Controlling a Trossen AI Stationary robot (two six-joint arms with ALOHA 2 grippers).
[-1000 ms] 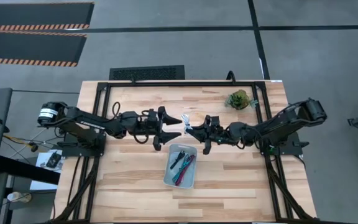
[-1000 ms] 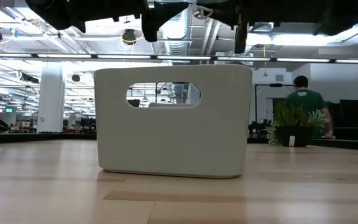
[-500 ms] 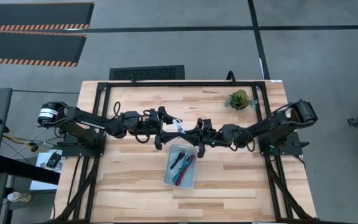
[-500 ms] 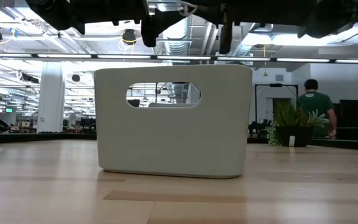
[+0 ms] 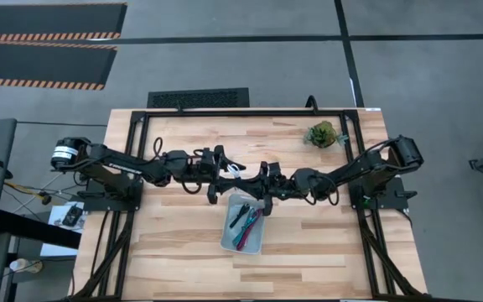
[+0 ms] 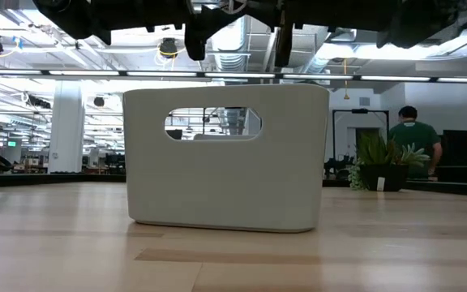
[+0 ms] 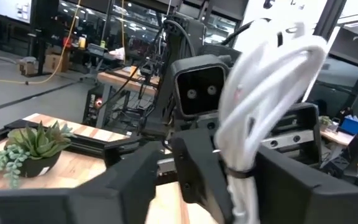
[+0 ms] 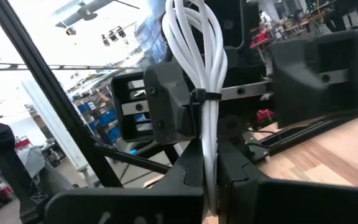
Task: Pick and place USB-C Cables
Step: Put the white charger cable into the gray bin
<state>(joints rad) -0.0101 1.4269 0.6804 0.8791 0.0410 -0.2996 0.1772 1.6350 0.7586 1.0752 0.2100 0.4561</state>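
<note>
The white USB-C cable [image 8: 197,56] is a small coil bound by a black tie [image 8: 197,96]. It is held in the air over the far end of the grey tray [image 5: 228,231]. My right gripper [image 5: 258,180] is shut on it. My left gripper [image 5: 221,172] faces it from the left, open, with one finger [image 8: 166,106] on each side of the coil's free loops [image 7: 266,87]. Whether those fingers touch the coil cannot be seen. The black, magenta and teal cables [image 5: 246,222] lie inside the tray. My right gripper pinches the white coil between its two fingers on the bundled strands just below the black tie [image 8: 207,134]. The fingers come in about level from the table's right. The coil is lifted clear, and its loops stick out past the fingertips toward my left gripper.
The grey tray with a handle slot [image 6: 225,178] stands at mid-table, below both grippers. A small potted plant [image 5: 321,134] sits near the far right corner. A person [image 6: 412,138] walks in the room beyond the table. Bare wood lies near the tray's left and right.
My right gripper has moved toward the table's left, carrying the white coil up to my left gripper. The coil now stands between the left gripper's open fingers. The person in the background has walked to the right.
</note>
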